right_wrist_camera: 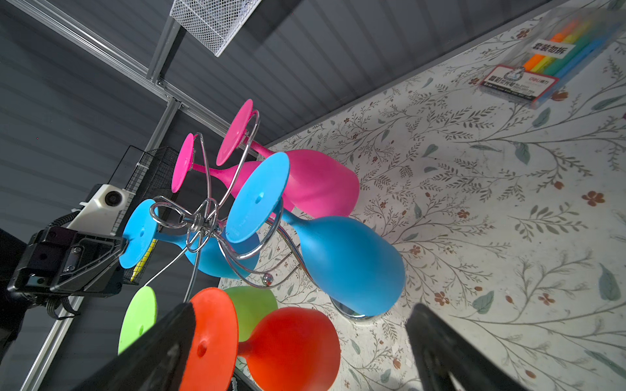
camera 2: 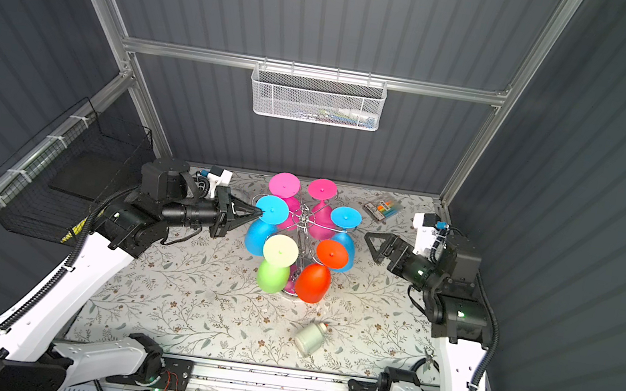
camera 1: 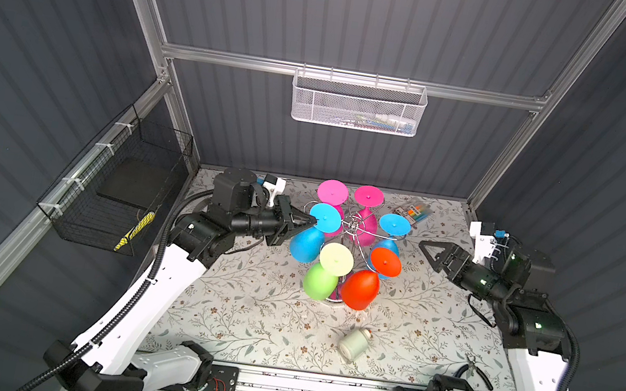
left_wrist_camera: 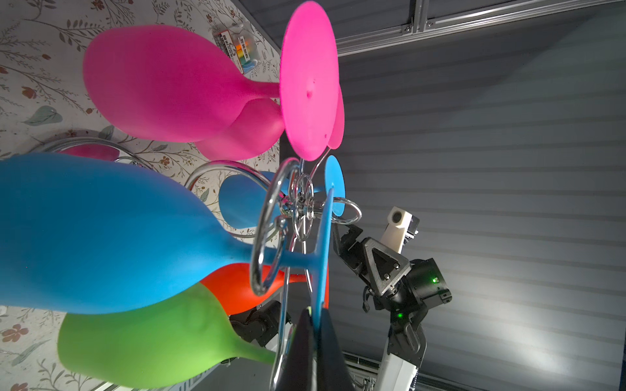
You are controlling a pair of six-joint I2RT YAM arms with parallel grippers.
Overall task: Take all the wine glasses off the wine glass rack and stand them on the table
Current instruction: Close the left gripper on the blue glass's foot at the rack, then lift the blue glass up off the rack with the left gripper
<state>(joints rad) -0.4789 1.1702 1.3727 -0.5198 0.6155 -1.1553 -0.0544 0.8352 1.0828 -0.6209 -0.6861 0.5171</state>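
Left wrist view: the left gripper [left_wrist_camera: 316, 313] is clamped on the foot rim of the blue glass [left_wrist_camera: 101, 230]. That glass hangs bowl-down from a curled arm of the rack [left_wrist_camera: 298, 203], on the rack's left side in both top views. The right gripper [camera 1: 427, 249] hovers with jaws spread wide, clear of the rack. The matte finish suggests light plastic or silicone, hardly fragile. The thin foot may flex or slip, so the stem looks a surer hold.
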